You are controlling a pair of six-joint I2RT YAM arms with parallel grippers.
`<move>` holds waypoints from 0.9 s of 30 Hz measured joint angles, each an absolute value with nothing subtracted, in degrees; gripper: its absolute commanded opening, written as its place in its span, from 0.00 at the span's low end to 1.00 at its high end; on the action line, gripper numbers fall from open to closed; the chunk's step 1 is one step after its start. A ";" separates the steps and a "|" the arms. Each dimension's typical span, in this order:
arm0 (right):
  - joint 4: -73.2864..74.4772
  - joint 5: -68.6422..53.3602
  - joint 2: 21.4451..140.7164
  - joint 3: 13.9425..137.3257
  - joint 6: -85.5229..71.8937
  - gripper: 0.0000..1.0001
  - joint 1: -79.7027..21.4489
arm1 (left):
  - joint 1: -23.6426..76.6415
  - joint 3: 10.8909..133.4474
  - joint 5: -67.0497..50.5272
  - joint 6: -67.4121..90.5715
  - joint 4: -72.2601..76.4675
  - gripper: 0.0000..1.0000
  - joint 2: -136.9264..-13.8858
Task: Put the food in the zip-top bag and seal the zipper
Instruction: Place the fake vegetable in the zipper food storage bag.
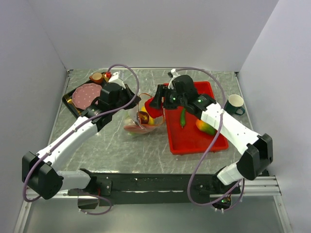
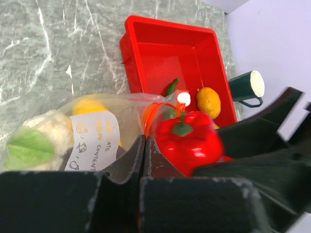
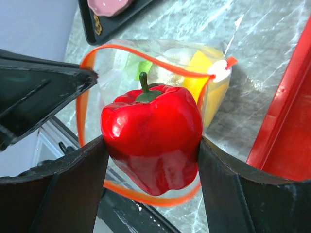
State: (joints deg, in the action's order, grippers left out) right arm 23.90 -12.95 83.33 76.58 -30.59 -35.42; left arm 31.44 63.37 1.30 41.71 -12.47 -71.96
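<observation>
Right hand (image 3: pixel 151 170) is clamped on the red bell pepper (image 3: pixel 150 131), holding it right at the open mouth of the zip-top bag (image 2: pixel 112 111). Left hand (image 2: pixel 145 145) has its fingers pinched together on the bag rim, by the zipper (image 3: pixel 81 111), which loops wide open. Bag is held up off the counter (image 1: pixel 121 150), just left of the red tray (image 2: pixel 160 53). Yellow fruit (image 2: pixel 90 106) and cauliflower (image 2: pixel 46 131) are inside.

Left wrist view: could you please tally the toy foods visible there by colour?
Red: 1, the pepper in the right gripper.
Yellow: 2, the fruit in the zip-top bag and the piece in the red tray.
Green: 1, the chilli in the tray.
White-green: 1, the leafy vegetable in the bag.
Total: 5.
</observation>
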 measured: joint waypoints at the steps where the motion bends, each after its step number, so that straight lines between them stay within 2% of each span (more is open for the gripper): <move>1: 24.16 -12.91 84.14 77.21 -30.59 0.46 -35.62 | 31.44 63.33 1.30 41.65 -12.23 0.01 -71.83; 3: 25.50 -11.57 85.67 79.11 -30.59 0.55 -36.18 | 31.44 63.26 1.30 41.65 -11.66 0.01 -71.59; 4: 26.41 -10.52 86.48 80.38 -30.59 0.70 -36.40 | 31.44 63.26 1.30 41.65 -11.64 0.01 -71.50; 6: 28.12 -8.10 88.16 83.46 -30.33 0.70 -36.84 | 31.44 63.26 1.30 41.65 -11.66 0.01 -71.46; 11: 30.06 -2.87 89.10 86.00 -29.12 0.88 -37.28 | 31.44 63.26 1.37 41.65 -11.66 0.01 -71.20; 20: 31.33 0.58 88.09 84.62 -28.21 0.89 -37.36 | 31.42 63.26 1.87 41.63 -11.79 0.01 -70.70; 23: 31.33 0.47 88.01 83.74 -28.25 0.78 -37.36 | 31.42 63.26 1.96 41.63 -11.81 0.01 -70.70; 24: 31.24 0.47 87.92 83.42 -28.38 0.65 -37.36 | 31.42 63.26 2.09 41.63 -11.81 0.01 -70.67; 26: 31.29 0.47 87.68 82.74 -28.56 0.48 -37.36 | 31.42 63.24 2.55 41.63 -11.84 0.01 -70.52; 27: 31.22 0.47 87.37 82.30 -28.47 0.23 -37.36 | 31.42 63.22 2.81 41.63 -11.86 0.01 -70.32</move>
